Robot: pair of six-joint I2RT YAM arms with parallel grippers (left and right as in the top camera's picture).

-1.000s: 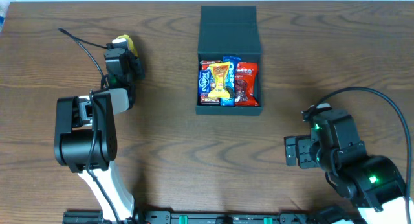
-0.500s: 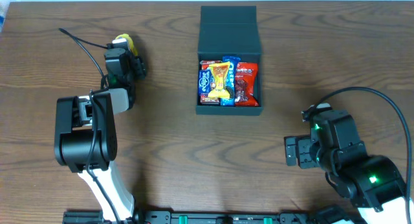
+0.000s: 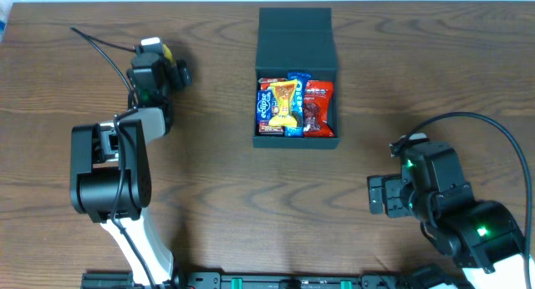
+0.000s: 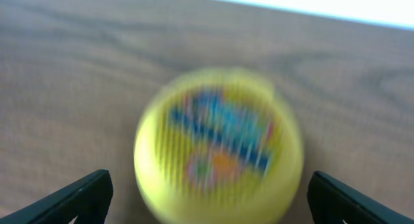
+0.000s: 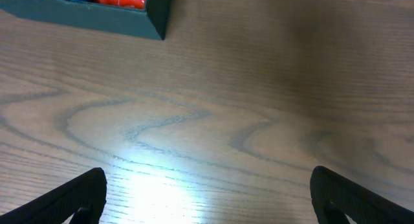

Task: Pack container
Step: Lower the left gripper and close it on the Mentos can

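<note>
Container (image 3: pixel 297 141) sits at the far middle of the table (image 3: pixel 217 180), lid (image 3: pixel 296 38) flipped open and lying back, well away from both of my grippers. It's already got a row of snack packets inside: a yellow one (image 3: pixel 284 103) in the middle, a red one (image 3: pixel 318 105) to its right, a blue one (image 3: pixel 298 78) peeking out behind, plus something darker on the left I can't really make out

So I'd call the packing mostly done, not finished. Over on my left side there's a round yellow thing (image 4: pixel 218 143) with a blue and orange label, lying on the wood outside the box. It's super blurry in my left wrist view, so no idea what it actually is. My left gripper (image 4: pixel 210 198) is right at it, fingers spread wide with one tip on each side and a gap showing both ways, so nothing is pinched

My right gripper (image 5: pixel 207 191) is parked near the front right, fingers spread too, only bare table between them, a corner of the box just visible up ahead

What's left, as I see it: grab the yellow thing, get it into the box, then probably close the lid
</note>
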